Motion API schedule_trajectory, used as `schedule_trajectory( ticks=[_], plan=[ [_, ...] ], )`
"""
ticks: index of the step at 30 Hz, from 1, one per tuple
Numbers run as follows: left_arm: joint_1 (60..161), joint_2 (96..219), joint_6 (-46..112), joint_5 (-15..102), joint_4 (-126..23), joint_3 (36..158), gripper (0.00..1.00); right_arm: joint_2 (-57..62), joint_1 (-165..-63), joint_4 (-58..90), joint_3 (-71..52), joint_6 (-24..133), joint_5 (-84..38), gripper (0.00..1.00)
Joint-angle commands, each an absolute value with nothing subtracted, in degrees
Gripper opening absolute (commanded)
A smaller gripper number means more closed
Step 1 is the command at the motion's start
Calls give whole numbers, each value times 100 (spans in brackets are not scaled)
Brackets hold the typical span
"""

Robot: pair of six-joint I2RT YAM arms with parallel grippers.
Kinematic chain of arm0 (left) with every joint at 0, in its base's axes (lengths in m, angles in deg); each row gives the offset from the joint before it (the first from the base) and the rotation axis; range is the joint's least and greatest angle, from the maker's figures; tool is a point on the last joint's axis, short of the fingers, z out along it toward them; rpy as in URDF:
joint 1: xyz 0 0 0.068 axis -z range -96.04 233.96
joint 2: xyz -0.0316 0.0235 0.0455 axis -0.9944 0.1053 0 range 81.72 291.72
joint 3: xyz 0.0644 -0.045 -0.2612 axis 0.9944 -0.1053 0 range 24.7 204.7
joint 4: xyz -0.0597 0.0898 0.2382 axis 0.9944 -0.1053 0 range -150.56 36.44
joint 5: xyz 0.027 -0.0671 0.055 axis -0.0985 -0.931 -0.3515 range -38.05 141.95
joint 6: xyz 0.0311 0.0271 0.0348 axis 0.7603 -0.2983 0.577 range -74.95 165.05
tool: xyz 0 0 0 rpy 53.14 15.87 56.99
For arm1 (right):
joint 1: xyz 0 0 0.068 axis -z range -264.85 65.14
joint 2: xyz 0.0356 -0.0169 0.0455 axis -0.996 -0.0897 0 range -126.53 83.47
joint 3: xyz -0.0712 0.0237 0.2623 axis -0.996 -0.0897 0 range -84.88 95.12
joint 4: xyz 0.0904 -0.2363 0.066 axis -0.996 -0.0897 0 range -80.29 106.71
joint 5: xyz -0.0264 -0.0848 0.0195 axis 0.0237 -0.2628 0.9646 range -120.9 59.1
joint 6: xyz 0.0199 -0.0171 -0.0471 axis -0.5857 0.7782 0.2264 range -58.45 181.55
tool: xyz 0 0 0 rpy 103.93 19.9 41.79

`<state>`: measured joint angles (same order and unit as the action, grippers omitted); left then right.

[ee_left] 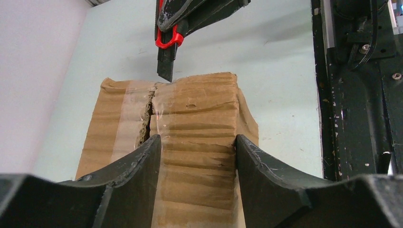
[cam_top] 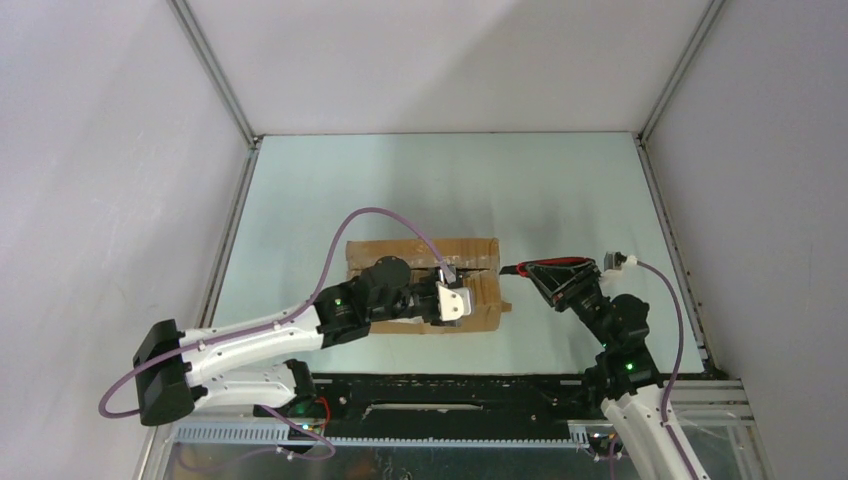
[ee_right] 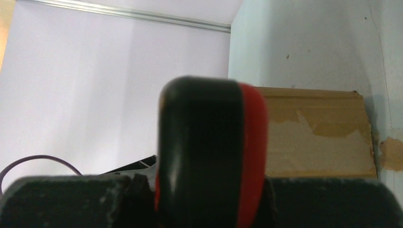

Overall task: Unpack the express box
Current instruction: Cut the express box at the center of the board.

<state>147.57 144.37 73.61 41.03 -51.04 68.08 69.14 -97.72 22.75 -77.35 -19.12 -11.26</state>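
The express box [cam_top: 420, 285], a brown taped carton, lies flat mid-table. My left gripper [cam_top: 455, 300] reaches over its right part. In the left wrist view its fingers [ee_left: 138, 175] bracket the near half of the box top [ee_left: 197, 123], one at the split centre seam and the other against the box's outer edge, with cardboard filling the gap. My right gripper [cam_top: 565, 282] is shut on a red-and-black utility knife [cam_top: 530, 268]. The knife's tip [ee_left: 166, 71] sits at the far end of the seam. In the right wrist view the knife handle [ee_right: 209, 152] fills the jaws, with the box [ee_right: 318, 137] beyond.
Pale green table [cam_top: 400, 190] enclosed by white walls with aluminium posts. A black base rail [cam_top: 450, 395] runs along the near edge. Purple cables loop over both arms.
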Motion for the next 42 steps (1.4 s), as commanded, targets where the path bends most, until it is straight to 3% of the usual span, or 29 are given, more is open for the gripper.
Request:
schedule_trajectory(
  ticks=[1,19,20,22,30,33,42],
  plan=[
    [14750,14398,7471,4164,-4957,6686,17,6979,-9751,2522,-7668,-2039,-949,0],
    [14750,14413,7426,4218,-4969,6750,17,6332,-9913,3309,-7663,-2285,-1512,0],
    [14750,14412,7409,4251,-4974,6800,19,6326,-9944,3309,-7658,-2256,-1531,0],
    [14750,14414,7336,4331,-5021,6953,39,6348,-9976,3274,-7665,-2242,-1552,0],
    [14733,14927,6945,4683,-6913,8425,89,6368,-10007,3258,-7679,-2194,-1517,0],
    [14643,15014,6793,4737,-7195,8778,99,6408,-10015,3235,-7692,-2186,-1521,0],
    [14020,15711,6255,3433,-8598,9872,100,6357,-10079,3288,-7629,-2155,-1471,0]
  ],
)
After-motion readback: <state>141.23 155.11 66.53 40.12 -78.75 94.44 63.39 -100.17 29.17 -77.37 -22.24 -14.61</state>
